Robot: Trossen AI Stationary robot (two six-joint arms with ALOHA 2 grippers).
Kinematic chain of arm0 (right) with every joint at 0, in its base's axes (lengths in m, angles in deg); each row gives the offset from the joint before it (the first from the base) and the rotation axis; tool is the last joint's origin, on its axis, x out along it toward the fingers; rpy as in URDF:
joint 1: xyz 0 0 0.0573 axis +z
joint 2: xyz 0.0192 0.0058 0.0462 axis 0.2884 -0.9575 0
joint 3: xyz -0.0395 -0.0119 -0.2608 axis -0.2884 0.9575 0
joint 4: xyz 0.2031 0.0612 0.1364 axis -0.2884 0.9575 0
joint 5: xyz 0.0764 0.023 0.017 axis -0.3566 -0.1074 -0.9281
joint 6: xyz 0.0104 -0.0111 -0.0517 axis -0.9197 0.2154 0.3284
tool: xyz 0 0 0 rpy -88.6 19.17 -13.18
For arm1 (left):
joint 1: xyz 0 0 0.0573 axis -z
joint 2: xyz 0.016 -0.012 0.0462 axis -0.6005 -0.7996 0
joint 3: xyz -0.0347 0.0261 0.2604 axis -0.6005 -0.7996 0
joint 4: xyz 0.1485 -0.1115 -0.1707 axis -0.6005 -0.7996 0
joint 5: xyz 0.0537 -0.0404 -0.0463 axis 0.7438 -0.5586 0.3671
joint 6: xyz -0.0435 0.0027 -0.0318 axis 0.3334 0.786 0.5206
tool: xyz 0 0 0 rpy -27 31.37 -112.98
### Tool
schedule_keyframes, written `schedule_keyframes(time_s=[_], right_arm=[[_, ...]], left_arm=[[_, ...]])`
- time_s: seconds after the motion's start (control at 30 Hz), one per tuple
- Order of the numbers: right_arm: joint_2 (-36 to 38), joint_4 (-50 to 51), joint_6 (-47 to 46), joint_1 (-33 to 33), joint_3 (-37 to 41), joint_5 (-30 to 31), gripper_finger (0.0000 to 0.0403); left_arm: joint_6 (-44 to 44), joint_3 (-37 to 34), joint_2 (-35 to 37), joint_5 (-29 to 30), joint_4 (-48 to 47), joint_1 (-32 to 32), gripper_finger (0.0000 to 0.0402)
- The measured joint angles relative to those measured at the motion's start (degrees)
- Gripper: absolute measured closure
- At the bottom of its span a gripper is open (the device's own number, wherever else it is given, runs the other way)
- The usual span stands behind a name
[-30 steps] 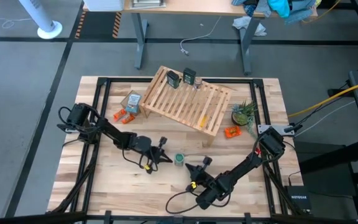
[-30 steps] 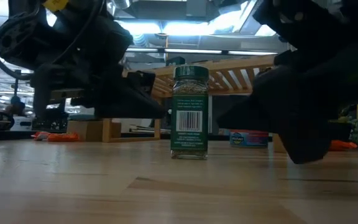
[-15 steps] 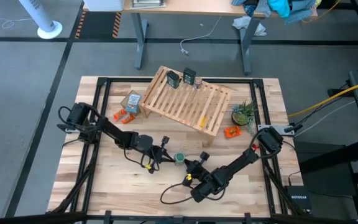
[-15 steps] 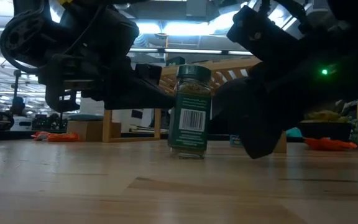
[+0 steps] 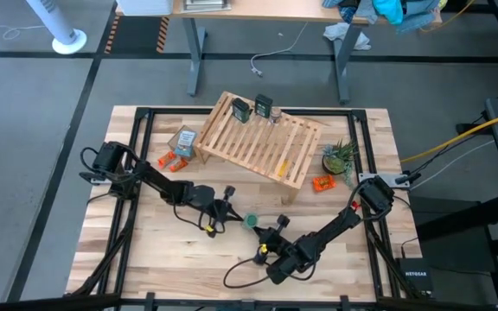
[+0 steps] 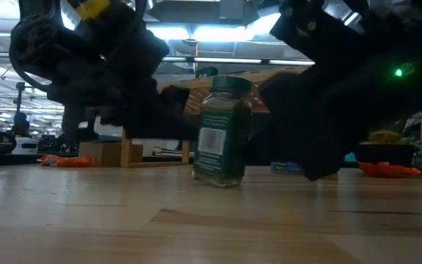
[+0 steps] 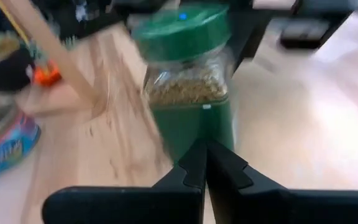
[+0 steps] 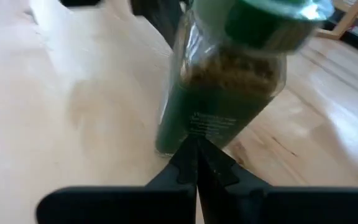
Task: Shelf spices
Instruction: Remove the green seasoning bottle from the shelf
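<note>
**Green jar tilted between 2 closed grippers**

The green spice jar (image 6: pixel 223 132) stands tipped on the tabletop (image 5: pixel 145 250), near its front middle, well apart from the shelf (image 5: pixel 262 142). The left gripper (image 5: pixel 229 210) and the right gripper (image 5: pixel 271 230) flank it closely, each with fingers pressed together and gripping nothing; whether either touches the jar cannot be told. 2 dark jars (image 5: pixel 251 108) sit on the shelf's upper end.

jar (image 5: pixel 251 220) (tilted) between both grippers, before shelf (image 5: pixel 261 140).
</note>
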Motion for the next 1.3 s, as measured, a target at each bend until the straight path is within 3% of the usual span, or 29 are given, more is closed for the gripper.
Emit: schedule_keyframes(time_s=[0.47,0.73,1.1,1.3], right_arm=[[-0.04,-9.42,5.95,-0.22,-0.11,-1.92,0.0403],[-0.04,-8.72,8.64,0.95,-0.09,-0.88,0.0403],[-0.04,-3.73,8.59,4.38,-0.07,8.43,0.0403],[-0.04,-1.71,8.16,2.85,-0.07,8.59,0.0403]], left_arm=[[-1.50,-0.07,-0.23,-0.49,-2.46,-4.34,0.0401],[-1.55,-1.06,-0.12,-0.29,-3.19,-5.59,0.0401],[4.45,-6.76,0.01,0.86,-0.07,0.39,0.0401],[3.48,-5.72,-0.03,0.66,2.69,3.67,0.0401]])
